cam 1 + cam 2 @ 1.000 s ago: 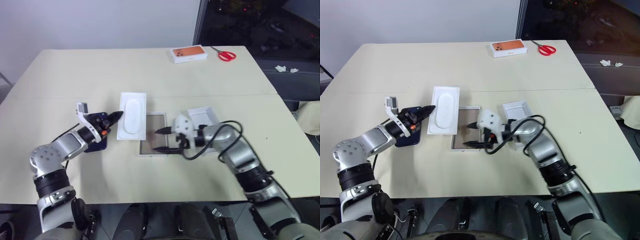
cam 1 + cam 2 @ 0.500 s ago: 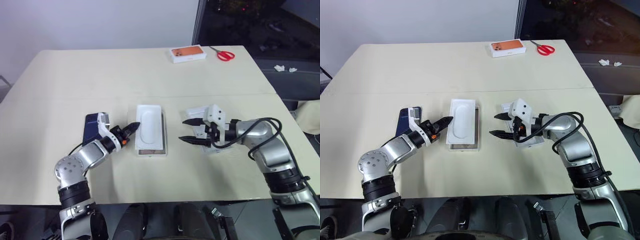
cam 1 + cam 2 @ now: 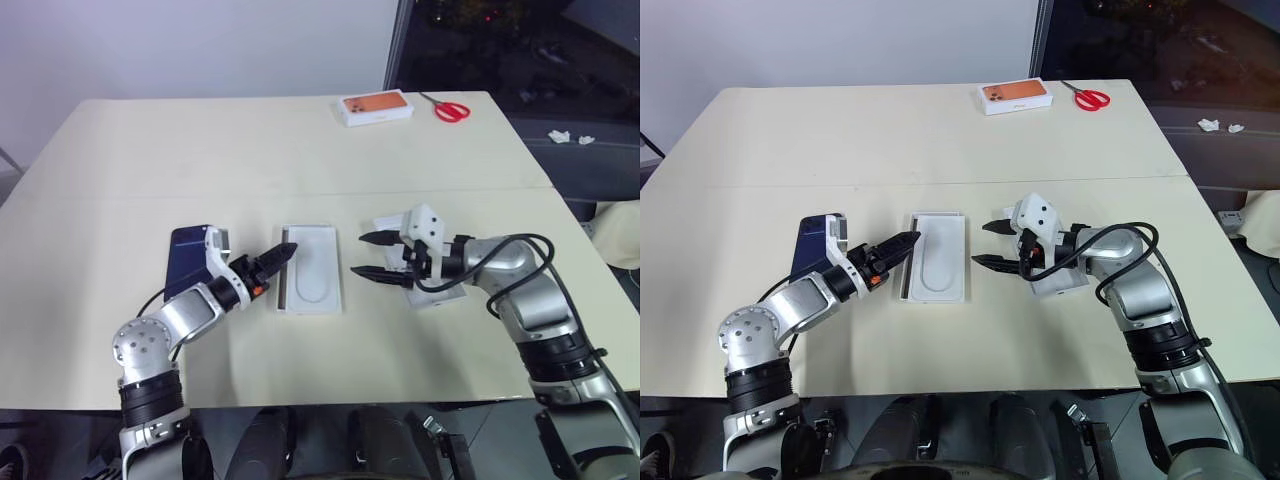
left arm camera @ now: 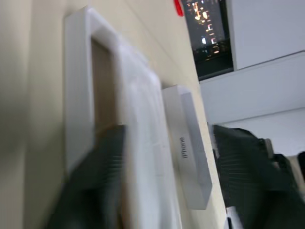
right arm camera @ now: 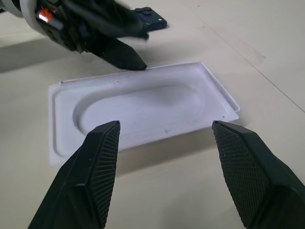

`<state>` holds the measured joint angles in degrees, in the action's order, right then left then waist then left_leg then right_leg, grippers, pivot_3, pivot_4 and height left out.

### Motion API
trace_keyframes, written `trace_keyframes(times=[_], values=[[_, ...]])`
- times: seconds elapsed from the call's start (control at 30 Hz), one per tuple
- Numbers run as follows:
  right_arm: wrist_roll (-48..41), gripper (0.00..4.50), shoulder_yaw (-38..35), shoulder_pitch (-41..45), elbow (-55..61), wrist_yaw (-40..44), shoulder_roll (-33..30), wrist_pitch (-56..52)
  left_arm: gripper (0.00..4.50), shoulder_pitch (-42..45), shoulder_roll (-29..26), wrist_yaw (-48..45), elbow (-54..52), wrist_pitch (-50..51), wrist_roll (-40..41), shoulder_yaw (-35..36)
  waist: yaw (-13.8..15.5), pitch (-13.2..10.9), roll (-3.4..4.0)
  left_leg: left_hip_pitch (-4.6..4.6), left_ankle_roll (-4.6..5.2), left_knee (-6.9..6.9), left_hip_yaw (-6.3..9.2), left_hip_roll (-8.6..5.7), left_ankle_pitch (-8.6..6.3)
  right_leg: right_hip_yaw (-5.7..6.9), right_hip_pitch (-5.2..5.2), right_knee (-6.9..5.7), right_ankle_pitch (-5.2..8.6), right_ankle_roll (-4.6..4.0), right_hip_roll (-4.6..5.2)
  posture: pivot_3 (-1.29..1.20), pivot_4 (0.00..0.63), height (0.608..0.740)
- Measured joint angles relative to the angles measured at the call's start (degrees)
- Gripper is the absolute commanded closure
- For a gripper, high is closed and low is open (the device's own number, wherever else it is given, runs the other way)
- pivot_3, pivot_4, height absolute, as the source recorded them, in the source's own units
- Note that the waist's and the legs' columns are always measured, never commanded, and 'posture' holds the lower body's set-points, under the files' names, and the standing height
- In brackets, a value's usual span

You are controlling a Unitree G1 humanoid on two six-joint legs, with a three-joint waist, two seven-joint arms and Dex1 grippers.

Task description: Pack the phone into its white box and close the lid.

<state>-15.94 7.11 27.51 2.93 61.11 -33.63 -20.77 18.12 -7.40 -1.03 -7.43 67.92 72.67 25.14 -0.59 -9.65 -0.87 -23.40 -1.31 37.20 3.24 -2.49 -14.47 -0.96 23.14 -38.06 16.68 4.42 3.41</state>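
The dark navy phone [image 3: 190, 262] lies flat on the table, left of the white box [image 3: 282, 300]. A thin white insert [image 3: 312, 282] with an oval recess lies on top of the box, and a strip of tan floor [image 4: 102, 90] shows under it. My left gripper [image 3: 284, 254] is open at the box's left edge, level with the table, holding nothing. My right gripper [image 3: 358, 255] is open just right of the box, pointing at the insert [image 5: 138, 109]. The lid [image 4: 189, 155] sits under my right hand.
An orange-topped white box [image 3: 377, 107] and red scissors [image 3: 453, 108] lie at the table's far edge. A seam crosses the table [image 3: 150, 150] behind the work area. Bare tabletop lies in front of the box and at the far left.
The insert went from beside the box to lying on it. My left gripper followed it rightward and has opened. My right gripper drew back to the right of the box, open throughout.
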Motion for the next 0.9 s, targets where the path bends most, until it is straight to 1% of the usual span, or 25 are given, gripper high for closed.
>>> trace_keyframes(times=[0.27, 0.33, 0.4, 0.5, 0.63, 0.67, 0.77, 0.9], values=[[0.60, 1.25, 1.15, 0.04, -1.06, -0.29, 0.15, 0.43, 1.08, 0.00, -2.72, -1.05, -0.51, -2.99, 2.89, -0.07, -0.01, 0.00, 0.00, 0.00, -0.02, 0.00, 0.00, 0.00, 0.01, 0.00, 0.00, 0.00, 0.00, 0.00, 0.00, 0.00, 0.150, 0.740], [0.93, 1.25, 1.54, 0.65, -1.06, -0.75, 0.91, 0.35, 1.08, -0.20, -5.30, -3.27, -1.88, -3.96, 2.27, -1.19, -0.16, -0.02, -0.03, 0.00, -0.06, -0.02, 0.00, 0.01, 0.04, -0.01, 0.02, 0.00, 0.00, 0.00, -0.02, 0.00, 0.150, 0.740], [1.14, 1.25, 2.03, 2.34, -1.03, -1.92, 2.44, -0.61, 1.08, -1.04, -11.00, -9.24, -5.73, -6.72, -2.22, -4.02, -0.40, -0.03, 0.00, 0.02, -0.18, -0.08, -0.03, 0.04, 0.10, -0.04, 0.05, -0.01, 0.01, -0.01, -0.09, 0.00, 0.150, 0.740], [1.13, 2.14, 2.77, 4.57, -0.24, -3.30, 4.14, -2.12, 0.99, -1.97, -15.48, -16.50, -7.43, -12.24, -7.78, -5.43, -0.13, -0.02, 0.03, 0.03, -0.19, -0.10, -0.02, 0.04, 0.11, -0.04, 0.03, 0.02, 0.01, -0.02, -0.08, 0.00, 0.150, 0.740], [1.63, 4.18, 5.23, 6.32, 1.90, -5.48, 6.96, -4.72, 0.99, -4.70, -21.08, -26.45, -7.22, -20.93, -17.09, -8.59, -0.13, -0.03, 0.02, 0.01, -0.14, -0.13, -0.02, 0.04, 0.08, -0.03, 0.04, 0.08, 0.02, -0.04, -0.04, 0.00, 0.150, 0.740], [2.62, 4.47, 6.43, 6.53, 1.94, -5.90, 7.25, -4.53, 0.99, -5.24, -22.24, -29.31, -6.95, -23.22, -18.94, -8.93, -0.12, -0.03, 0.02, 0.01, -0.08, -0.14, -0.02, 0.03, 0.05, -0.03, 0.04, 0.09, 0.02, -0.04, -0.03, 0.00, 0.150, 0.740], [6.87, 4.47, 10.73, 6.90, 1.62, -6.91, 7.86, -2.44, 0.99, -5.81, -25.07, -35.05, -4.77, -27.99, -22.17, -8.48, -0.06, -0.04, 0.02, 0.01, 0.05, -0.15, -0.01, 0.02, -0.03, -0.01, 0.05, 0.09, 0.02, -0.04, 0.02, 0.00, 0.150, 0.740], [13.59, 4.47, 17.87, 7.03, -1.39, -7.89, 8.89, 1.39, 0.99, -6.08, -27.19, -40.16, -1.77, -32.63, -25.50, -8.07, -0.16, -0.04, 0.02, 0.00, 0.05, -0.15, -0.01, 0.02, -0.03, 0.00, 0.08, 0.08, 0.02, -0.04, 0.02, 0.00, 0.150, 0.740]])
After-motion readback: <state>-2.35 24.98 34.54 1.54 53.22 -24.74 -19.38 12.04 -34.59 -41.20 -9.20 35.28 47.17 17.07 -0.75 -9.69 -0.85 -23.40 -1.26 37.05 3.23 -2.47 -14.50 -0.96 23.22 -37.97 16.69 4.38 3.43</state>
